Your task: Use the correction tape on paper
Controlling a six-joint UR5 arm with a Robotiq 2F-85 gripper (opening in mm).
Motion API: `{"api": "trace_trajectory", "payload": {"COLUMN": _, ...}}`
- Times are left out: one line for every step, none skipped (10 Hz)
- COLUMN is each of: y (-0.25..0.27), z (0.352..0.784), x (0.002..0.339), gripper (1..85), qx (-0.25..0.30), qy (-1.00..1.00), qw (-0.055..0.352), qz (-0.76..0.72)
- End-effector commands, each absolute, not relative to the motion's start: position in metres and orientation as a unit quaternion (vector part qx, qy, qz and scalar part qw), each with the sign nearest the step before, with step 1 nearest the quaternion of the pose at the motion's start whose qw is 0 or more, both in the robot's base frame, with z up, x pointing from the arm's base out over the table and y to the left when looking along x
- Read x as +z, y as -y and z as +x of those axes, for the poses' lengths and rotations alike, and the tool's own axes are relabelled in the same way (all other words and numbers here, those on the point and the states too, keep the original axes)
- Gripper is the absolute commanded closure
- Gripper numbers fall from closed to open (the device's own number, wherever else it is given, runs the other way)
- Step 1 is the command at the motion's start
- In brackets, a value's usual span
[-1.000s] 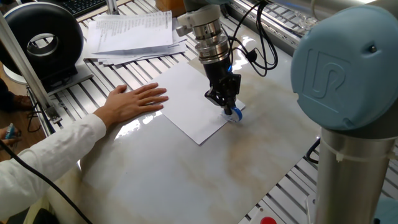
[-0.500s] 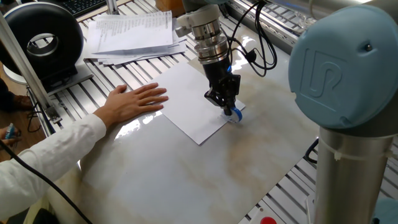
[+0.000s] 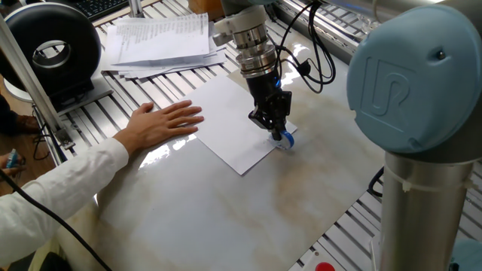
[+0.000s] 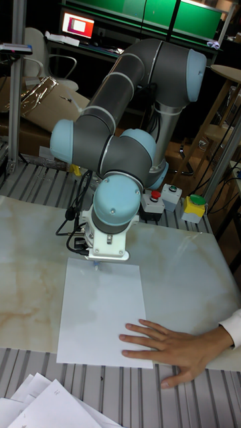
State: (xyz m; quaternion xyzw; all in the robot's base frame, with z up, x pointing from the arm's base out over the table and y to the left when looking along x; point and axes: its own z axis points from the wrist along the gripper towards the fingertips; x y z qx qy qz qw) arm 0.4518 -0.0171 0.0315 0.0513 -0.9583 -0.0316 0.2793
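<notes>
A thin white rectangular sheet of paper lies flat on the pale marbled table, pinned by a person's flat hand, likely against sliding. The black two-finger gripper clamps the small blue-and-clear correction tape, pressed tip-down at the sheet's far edge.

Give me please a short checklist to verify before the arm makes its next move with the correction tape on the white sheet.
1. Tape held: the gripper has its jaws shut on the correction tape. Ok.
2. Tape on the sheet: the tip sits at the edge of the paper nearest the arm's base. Whether it presses the paper, cannot tell.
3. Sheet held: a person's hand lies flat on the adjoining edge. Ok.
4. Hand out of the path: it is apart from the gripper, with bare paper between them. Ok.
5. Sheet flat: no lifted corner visible in the tall fixed view. Ok.
6. Printed papers lie apart from the sheet. Ok.
</notes>
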Motion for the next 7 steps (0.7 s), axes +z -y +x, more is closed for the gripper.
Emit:
{"api": "trace_trajectory", "payload": {"y": 0.0136, "z": 0.452, "x": 0.0323, "gripper": 84.0, "qx": -0.038, "qy": 0.958, "qw": 0.279, "qz": 0.049}}
{"api": "trace_trajectory", "payload": {"y": 0.0136, "z": 0.4513, "x": 0.0321, "gripper": 84.0, "qx": -0.036, "qy": 0.958, "qw": 0.279, "qz": 0.049}}
{"api": "trace_trajectory", "payload": {"y": 0.0134, "z": 0.4511, "x": 0.0321, "gripper": 84.0, "qx": -0.036, "qy": 0.958, "qw": 0.279, "qz": 0.049}}
{"api": "trace_trajectory", "payload": {"y": 0.0134, "z": 0.4502, "x": 0.0328, "gripper": 84.0, "qx": -0.036, "qy": 0.958, "qw": 0.281, "qz": 0.049}}
{"api": "trace_trajectory", "payload": {"y": 0.0122, "z": 0.4487, "x": 0.0335, "gripper": 84.0, "qx": -0.04, "qy": 0.957, "qw": 0.283, "qz": 0.046}}
{"api": "trace_trajectory", "payload": {"y": 0.0144, "z": 0.4483, "x": 0.0323, "gripper": 84.0, "qx": -0.042, "qy": 0.957, "qw": 0.283, "qz": 0.049}}
{"api": "trace_trajectory", "payload": {"y": 0.015, "z": 0.4475, "x": 0.0321, "gripper": 84.0, "qx": -0.045, "qy": 0.957, "qw": 0.284, "qz": 0.05}}
